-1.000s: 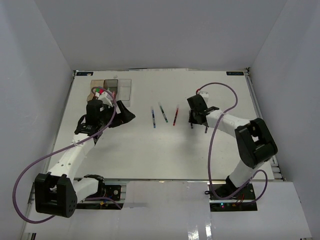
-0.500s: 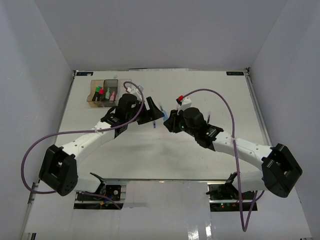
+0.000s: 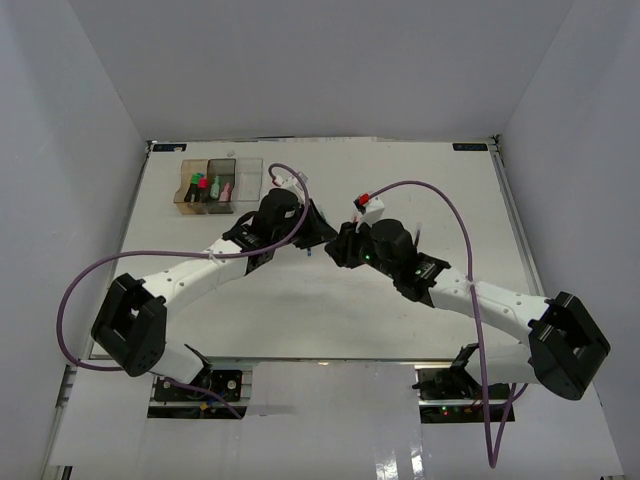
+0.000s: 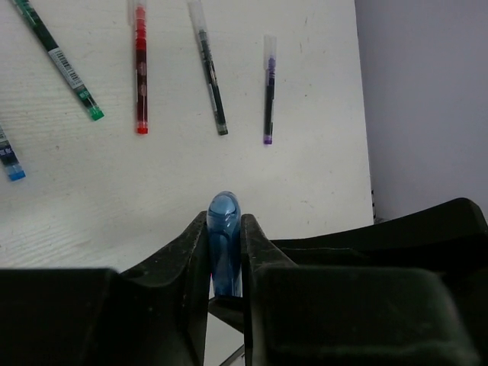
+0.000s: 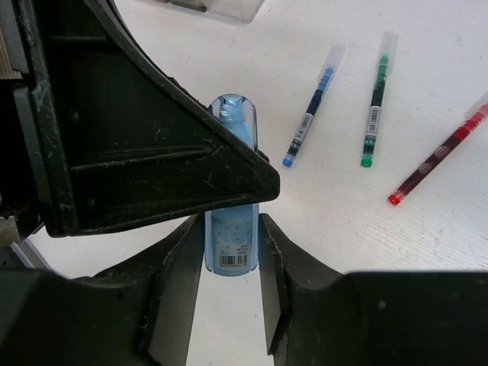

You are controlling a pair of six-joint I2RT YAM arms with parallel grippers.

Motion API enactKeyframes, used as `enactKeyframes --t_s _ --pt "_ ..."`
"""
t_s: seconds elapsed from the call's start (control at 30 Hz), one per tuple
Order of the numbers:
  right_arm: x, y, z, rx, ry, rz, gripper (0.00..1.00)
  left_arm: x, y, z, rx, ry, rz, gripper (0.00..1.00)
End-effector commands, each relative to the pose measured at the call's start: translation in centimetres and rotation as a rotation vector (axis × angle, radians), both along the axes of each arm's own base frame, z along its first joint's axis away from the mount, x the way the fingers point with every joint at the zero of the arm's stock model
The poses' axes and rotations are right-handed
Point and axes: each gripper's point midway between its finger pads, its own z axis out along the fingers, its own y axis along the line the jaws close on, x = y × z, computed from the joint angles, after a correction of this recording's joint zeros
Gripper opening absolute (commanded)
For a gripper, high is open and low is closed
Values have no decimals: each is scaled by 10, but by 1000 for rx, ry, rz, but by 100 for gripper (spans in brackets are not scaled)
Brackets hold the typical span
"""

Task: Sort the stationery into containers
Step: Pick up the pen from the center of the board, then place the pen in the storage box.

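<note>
Left pincer (image 4: 225,223): closed on pale blue piece (image 4: 224,263), fingers pressed to both its sides | Right pincer (image 5: 231,263): narrowly parted, gripping the same piece | Piece: held by both pincers over mid-table (image 3: 430,190) | Containers (image 3: 215,182): far-left corner, well apart | Thin pens (image 4: 140,69): lying loose on table nearby.
</note>
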Motion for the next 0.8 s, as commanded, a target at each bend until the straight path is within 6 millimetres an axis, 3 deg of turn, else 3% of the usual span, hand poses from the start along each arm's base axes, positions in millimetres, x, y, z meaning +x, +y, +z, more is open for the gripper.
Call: enactKeyframes --t_s 0.0,0.07,0.2,0.3,0.33,0.37,0.4,0.43,0.47,0.5,0.77 --pt "1 4 22 59 -63 8 41 5 -6 24 -26 -64 -4 22" --pt "2 2 20 48 -62 5 45 6 -4 23 -9 -78 -7 18" --pt "2 -5 16 6 -67 -12 73 16 9 19 83 -120 19 14" --pt "2 -18 9 -64 -71 -36 92 35 38 15 206 -149 55 14" --pt "2 -23 7 -84 -73 -45 95 54 62 11 262 -155 125 14" --pt "3 -30 8 -97 -82 -63 98 66 73 19 283 -172 138 14" --pt "1 -37 0 -138 -79 -66 94 72 89 14 352 -173 131 14" --pt "0 -41 -3 -158 -80 -67 92 91 115 8 402 -160 178 14" --pt "0 -47 -2 -175 -91 -81 90 105 126 21 426 -188 198 14" --pt "-3 -54 -12 -219 -84 -80 90 115 152 17 502 -179 214 14" --pt "-18 -86 -38 -316 -61 -96 90 196 245 -3 785 -93 265 17"
